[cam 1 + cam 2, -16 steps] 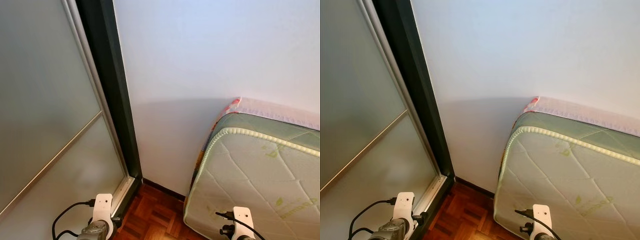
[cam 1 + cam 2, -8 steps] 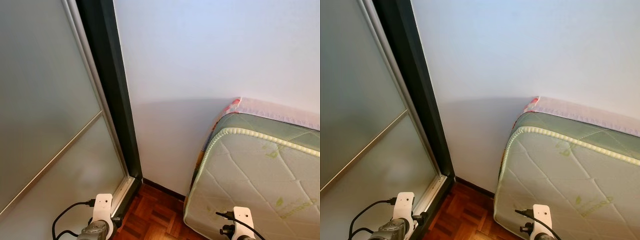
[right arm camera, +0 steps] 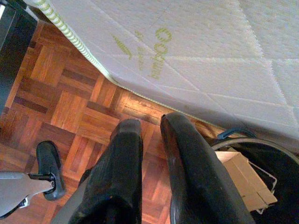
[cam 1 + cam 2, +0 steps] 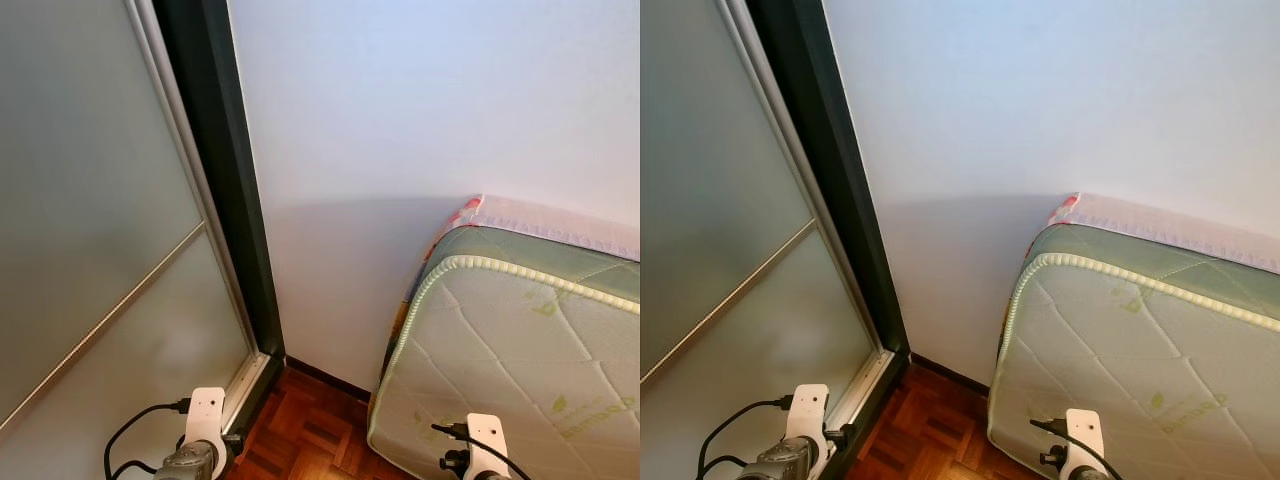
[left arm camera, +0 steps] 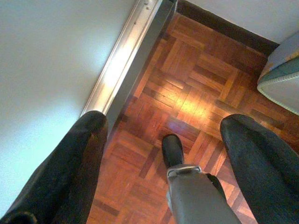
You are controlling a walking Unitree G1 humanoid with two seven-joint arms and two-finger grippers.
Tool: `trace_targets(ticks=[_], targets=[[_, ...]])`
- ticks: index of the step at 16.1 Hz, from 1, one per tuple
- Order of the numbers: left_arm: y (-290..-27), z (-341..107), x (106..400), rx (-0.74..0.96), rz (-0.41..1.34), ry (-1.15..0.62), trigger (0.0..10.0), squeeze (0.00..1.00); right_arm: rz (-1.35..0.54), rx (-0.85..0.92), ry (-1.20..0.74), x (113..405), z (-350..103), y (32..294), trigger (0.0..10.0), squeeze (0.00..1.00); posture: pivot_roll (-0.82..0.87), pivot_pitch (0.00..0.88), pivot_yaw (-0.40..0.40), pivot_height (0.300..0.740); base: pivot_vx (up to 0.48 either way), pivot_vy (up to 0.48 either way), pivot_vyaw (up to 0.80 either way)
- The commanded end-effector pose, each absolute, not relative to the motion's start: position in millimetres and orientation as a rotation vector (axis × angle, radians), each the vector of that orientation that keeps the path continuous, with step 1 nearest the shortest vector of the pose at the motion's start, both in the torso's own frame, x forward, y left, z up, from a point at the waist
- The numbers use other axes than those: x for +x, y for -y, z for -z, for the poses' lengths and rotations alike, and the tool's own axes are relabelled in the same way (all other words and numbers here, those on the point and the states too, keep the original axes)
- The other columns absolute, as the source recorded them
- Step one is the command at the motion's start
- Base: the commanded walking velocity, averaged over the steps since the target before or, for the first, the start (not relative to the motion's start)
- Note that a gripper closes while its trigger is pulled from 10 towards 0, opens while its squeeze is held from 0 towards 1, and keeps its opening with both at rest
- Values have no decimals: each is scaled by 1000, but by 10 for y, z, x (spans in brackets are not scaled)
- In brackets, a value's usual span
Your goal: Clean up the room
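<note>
We face a corner: a white wall [image 4: 420,120], a glass door [image 4: 90,250] and a mattress [image 4: 520,350] leaning up. Our left gripper [image 5: 163,135] has wide fingers, holding nothing. Our right gripper [image 3: 149,135] has narrow fingers, also holding nothing. A basket [image 3: 259,186] sits near the mattress edge. Cleaning looks barely started.

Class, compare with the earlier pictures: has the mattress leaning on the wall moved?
No. The mattress keeps its place against the wall.
</note>
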State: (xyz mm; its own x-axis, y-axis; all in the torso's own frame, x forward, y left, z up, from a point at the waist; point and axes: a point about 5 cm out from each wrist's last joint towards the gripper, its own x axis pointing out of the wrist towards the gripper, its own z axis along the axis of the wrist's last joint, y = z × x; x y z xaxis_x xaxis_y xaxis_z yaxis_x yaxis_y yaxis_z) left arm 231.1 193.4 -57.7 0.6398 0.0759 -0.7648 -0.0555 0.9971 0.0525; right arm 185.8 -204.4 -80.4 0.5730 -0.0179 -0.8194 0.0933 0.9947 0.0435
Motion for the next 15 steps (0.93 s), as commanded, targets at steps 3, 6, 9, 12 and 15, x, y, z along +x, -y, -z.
trace_targets(ticks=[3,6,9,12,15], targets=[[-1950,605,2267,30,-75,-903,10000,0,70,96,-968,1842,815,2039,10000,0,35,44,-8,740,-249,0,0],[-1950,606,2267,29,-74,-903,10000,0,71,103,-968,1841,815,2037,10000,0,35,44,-8,740,-252,0,0],[-1949,602,2273,31,-70,-902,10000,0,73,99,-968,1845,814,2039,10000,0,29,46,-8,740,-285,0,0],[-1952,601,2273,34,-67,-904,10000,0,74,101,-968,1845,814,2038,10000,0,27,48,-7,740,-306,0,0],[-1947,602,2273,35,-64,-904,10000,0,74,101,-968,1844,814,2040,10000,0,25,45,-7,740,-308,0,0]])
